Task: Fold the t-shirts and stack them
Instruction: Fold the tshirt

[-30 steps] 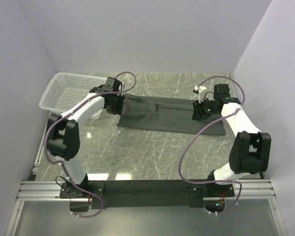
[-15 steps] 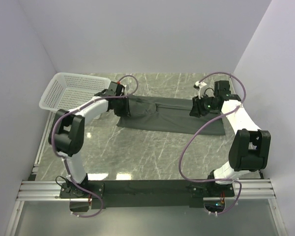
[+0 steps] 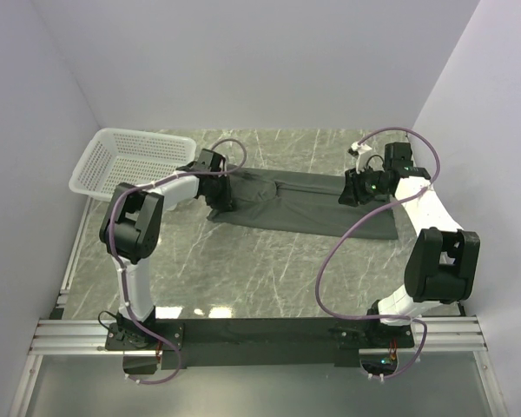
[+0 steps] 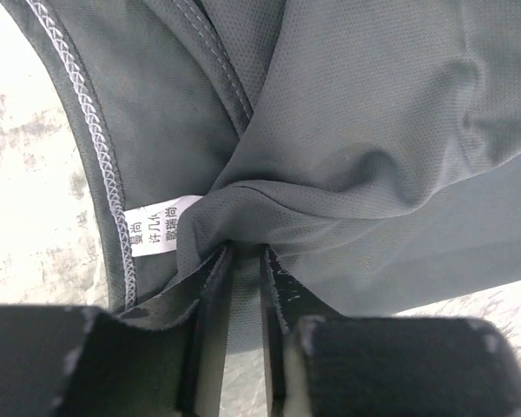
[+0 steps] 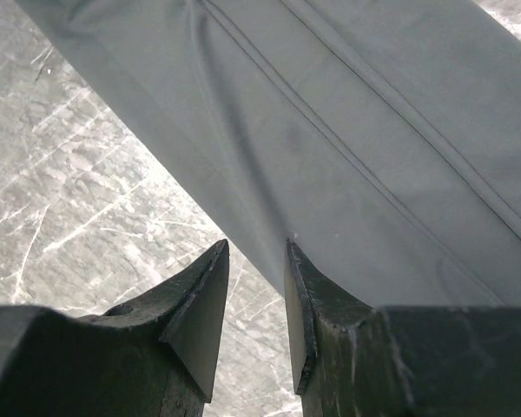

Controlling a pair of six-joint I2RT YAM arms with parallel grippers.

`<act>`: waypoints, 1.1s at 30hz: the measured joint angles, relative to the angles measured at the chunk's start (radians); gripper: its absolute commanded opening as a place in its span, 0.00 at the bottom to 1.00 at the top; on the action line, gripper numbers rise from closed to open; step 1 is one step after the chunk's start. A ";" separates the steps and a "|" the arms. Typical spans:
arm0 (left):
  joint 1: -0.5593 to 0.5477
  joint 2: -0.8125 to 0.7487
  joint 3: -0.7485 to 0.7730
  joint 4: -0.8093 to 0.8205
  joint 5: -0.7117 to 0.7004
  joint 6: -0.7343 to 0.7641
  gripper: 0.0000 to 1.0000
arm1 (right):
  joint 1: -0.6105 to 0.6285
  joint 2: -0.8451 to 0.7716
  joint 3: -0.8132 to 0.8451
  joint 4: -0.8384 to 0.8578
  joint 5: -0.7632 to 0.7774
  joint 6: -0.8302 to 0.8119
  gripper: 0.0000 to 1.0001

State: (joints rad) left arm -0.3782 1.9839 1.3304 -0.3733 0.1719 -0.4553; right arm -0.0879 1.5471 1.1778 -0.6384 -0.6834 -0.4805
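**Reaching for one end of the folded strip, with the crosswise fold to come**

The marble bench [image 3: 260,269] carries a single dark grey-green t-shirt [image 3: 295,207]. It is already narrowed into a long strip that runs from the left hand across to the right hand, and each hand sits over one end of it. The white mesh basket [image 3: 126,161] stands just beyond the left hand on its outer side, apart from the cloth.

The left hand [image 4: 241,261] is drawn narrow and sits at a bunched ridge of fabric, with no firm hold on it. The cloth puckers and runs down between its fingers [image 4: 210,287], with the stitched hem curving away just beside them. The right hand [image 5: 253,261] has its jaws a small way apart above the strip's near edge. Bench shows through the gap and no cloth is seen caught in it, so I judge this hand has no grip yet.

The step in hand looks like taking both ends before the strip is folded across its length. The next move calls for each hand to close on its edge. After that, one end has to be lifted evenly and carried over the other so the layers do not slide apart.

From above, both hands cover the cloth under them, so neither grip can be read there. The small white label [image 4: 152,228] lies just beside the left hand's fingers, its print too fine to read.
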 measured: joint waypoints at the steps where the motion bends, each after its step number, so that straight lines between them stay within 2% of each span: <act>1: 0.000 0.000 0.000 0.003 0.000 0.000 0.31 | 0.000 0.000 0.000 0.000 0.000 0.000 0.39; 6: 0.000 -0.030 0.000 0.008 -0.002 0.009 0.41 | -0.003 0.000 -0.001 -0.002 -0.001 -0.009 0.39; 13: 0.000 -0.164 0.035 -0.005 0.018 0.016 0.47 | -0.023 -0.013 -0.001 -0.010 -0.010 -0.016 0.39; 17: -0.005 -0.171 0.079 0.013 0.042 -0.010 0.40 | -0.032 -0.023 -0.001 -0.010 -0.010 -0.015 0.39; 18: -0.009 -0.166 0.086 0.013 0.043 -0.019 0.36 | -0.034 -0.025 -0.001 -0.010 -0.009 -0.014 0.39; 22: -0.039 -0.079 0.157 0.005 0.042 -0.064 0.25 | -0.038 -0.032 -0.001 0.001 0.004 0.004 0.37; 29: -0.084 0.124 0.275 -0.030 0.030 -0.121 0.22 | -0.058 -0.034 -0.003 0.026 0.038 0.042 0.34; 33: -0.088 0.190 0.303 -0.063 0.013 -0.137 0.22 | -0.079 -0.038 -0.008 0.033 0.041 0.047 0.34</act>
State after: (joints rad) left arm -0.4664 2.1742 1.6337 -0.4358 0.1852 -0.5926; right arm -0.1669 1.5093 1.1702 -0.6056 -0.6426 -0.4339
